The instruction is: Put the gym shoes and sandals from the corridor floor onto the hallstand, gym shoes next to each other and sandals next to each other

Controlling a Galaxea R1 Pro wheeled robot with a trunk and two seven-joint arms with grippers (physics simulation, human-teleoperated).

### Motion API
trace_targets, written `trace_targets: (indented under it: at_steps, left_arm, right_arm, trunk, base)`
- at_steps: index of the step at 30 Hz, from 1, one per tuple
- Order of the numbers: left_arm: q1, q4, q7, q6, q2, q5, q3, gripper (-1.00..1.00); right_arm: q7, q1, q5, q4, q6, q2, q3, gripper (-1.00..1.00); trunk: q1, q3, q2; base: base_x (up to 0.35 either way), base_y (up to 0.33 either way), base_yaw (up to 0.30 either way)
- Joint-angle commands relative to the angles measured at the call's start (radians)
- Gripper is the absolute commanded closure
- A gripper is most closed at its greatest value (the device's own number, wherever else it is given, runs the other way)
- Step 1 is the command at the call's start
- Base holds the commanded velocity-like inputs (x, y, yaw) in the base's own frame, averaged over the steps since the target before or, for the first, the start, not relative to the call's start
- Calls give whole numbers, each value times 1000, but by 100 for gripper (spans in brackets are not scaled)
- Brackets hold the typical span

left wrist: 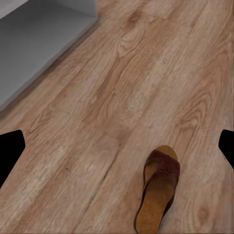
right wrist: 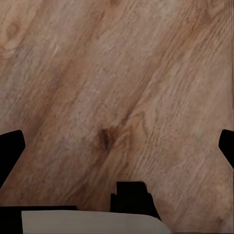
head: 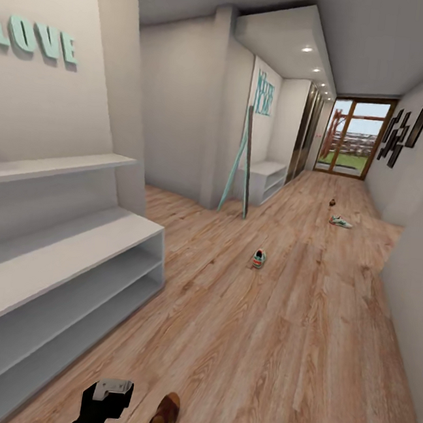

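A dark brown sandal [head: 163, 417] lies flat on the corridor floor [head: 277, 324] at the near edge of the head view, just right of the left gripper [head: 109, 394]. From the left wrist camera the same sandal [left wrist: 158, 194] shows its wide strap and tan insole, with bare planks all round it.

Farther down the corridor a gym shoe [head: 259, 258] with a dark inside sits alone mid-floor. Well beyond it, toward the right wall, the second gym shoe [head: 340, 221] lies on the planks, and a small dark thing [head: 332, 202] just past it looks like the other sandal, though it is too small to be sure.

The hallstand [head: 69, 248] stands along the left wall, its stepped shelves bare under the teal LOVE letters [head: 37, 39]. A plain white bench [head: 266, 178] stands farther off.

Both grippers' fingertips sit at the outer edges of their wrist views, spread wide, with nothing between them. The right gripper [right wrist: 117, 146] hangs over bare floor.
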Motion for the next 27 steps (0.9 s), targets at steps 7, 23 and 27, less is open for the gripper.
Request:
trace_targets:
  at_steps: [7,23,27]
  left_arm:
    - [0,0,0,-3,0,0,0,-100]
    - [0,0,0,-3,0,1,0,-100]
    - [0,-2,-1,-2,0,1,0,-100]
  right_arm:
    - [0,0,0,0,1,0,-1,-100]
    - [0,0,0,-1,1,0,-1,-100]
    - [-1,0,0,-2,1,0,0,-100]
  trunk:
    - [0,-1,0]
    - [0,-1,0]
    - [0,-1,0]
  base:
    - [0,0,-292]
    - [0,0,-166]
    - [0,0,-6]
